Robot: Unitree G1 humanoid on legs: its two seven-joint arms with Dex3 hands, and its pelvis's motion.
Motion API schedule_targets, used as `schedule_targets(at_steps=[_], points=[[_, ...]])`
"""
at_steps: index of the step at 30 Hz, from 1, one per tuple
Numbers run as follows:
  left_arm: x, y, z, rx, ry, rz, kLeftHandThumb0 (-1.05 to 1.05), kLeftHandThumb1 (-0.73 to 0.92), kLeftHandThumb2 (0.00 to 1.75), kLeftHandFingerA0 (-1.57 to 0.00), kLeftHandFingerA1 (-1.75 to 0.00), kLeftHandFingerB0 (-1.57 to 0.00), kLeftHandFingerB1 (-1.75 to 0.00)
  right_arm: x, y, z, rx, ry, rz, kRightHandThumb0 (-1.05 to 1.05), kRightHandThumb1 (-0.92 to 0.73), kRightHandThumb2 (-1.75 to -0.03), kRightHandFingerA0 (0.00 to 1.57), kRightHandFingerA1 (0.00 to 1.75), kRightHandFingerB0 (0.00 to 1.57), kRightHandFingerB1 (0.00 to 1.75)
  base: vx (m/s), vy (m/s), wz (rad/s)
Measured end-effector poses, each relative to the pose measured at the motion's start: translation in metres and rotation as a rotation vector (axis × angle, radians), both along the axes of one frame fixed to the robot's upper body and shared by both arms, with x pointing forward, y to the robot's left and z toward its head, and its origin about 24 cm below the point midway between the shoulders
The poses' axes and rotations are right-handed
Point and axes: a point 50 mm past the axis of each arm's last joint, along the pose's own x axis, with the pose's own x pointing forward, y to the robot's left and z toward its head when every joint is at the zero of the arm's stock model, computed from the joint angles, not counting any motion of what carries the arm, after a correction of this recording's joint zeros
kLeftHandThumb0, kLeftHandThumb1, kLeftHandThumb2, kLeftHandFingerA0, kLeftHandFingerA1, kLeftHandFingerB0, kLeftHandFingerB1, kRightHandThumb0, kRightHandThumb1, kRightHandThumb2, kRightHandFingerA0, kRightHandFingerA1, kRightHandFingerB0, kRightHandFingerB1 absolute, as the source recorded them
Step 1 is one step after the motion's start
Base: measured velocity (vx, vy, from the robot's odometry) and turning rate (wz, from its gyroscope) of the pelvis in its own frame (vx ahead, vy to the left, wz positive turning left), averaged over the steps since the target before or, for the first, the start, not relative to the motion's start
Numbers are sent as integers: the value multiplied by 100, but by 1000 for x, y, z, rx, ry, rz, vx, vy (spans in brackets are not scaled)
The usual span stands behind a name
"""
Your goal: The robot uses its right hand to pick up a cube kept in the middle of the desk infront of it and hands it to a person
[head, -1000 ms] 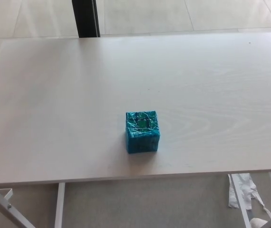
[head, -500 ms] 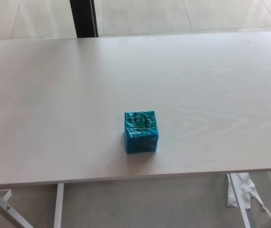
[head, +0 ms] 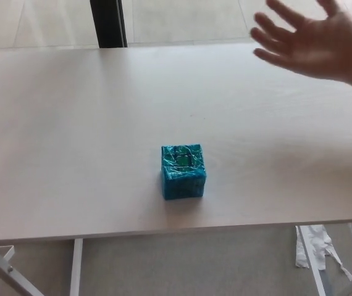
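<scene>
A: On the worktop [head: 71,135], near the front edge and about midway across, sits the cube [head: 183,171]. It is teal-blue, wrapped in something glossy that catches the light in pale streaks, with a green patch on its top face and a dark pattern on the side facing the camera. It stands flat and square, with bare worktop all round it.

B: Is anything holding it?

A: No. Neither of the robot's hands shows in the head view, so I cannot tell the state of its fingers. The cube is touched by nothing.

B: Any containers?

A: None that I can see. The worktop is pale wood grain, and past its far edge there is a light tiled floor and a dark post [head: 108,23]. Below the front edge are white legs [head: 76,266] and a scrap of white paper [head: 315,245] on the floor.

B: What differs from half a second ago?

A: A person's hand [head: 315,40] has come in at the upper right, palm open and fingers spread, above the far side of the worktop, well apart from the cube. The cube has not moved.
</scene>
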Motion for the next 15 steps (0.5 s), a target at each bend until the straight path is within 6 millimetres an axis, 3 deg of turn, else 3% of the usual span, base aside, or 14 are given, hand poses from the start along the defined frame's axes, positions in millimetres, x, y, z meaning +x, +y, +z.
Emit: schedule_targets(at_steps=[7, 15], points=[[1, -1, -1, -1, 12, -15, -67, 58, 58, -69, -55, -66, -44, 32, 63, 56, -101, -151, 237, -37, -34, -94, 2, 51, 0, 49, 0, 0, 0], [3, -2, -2, 0, 20, -32, -67, 58, 58, -69, -55, -66, -44, 34, 83, 70, -121, -150, 295, -37, -34, -94, 2, 51, 0, 49, 0, 0, 0]])
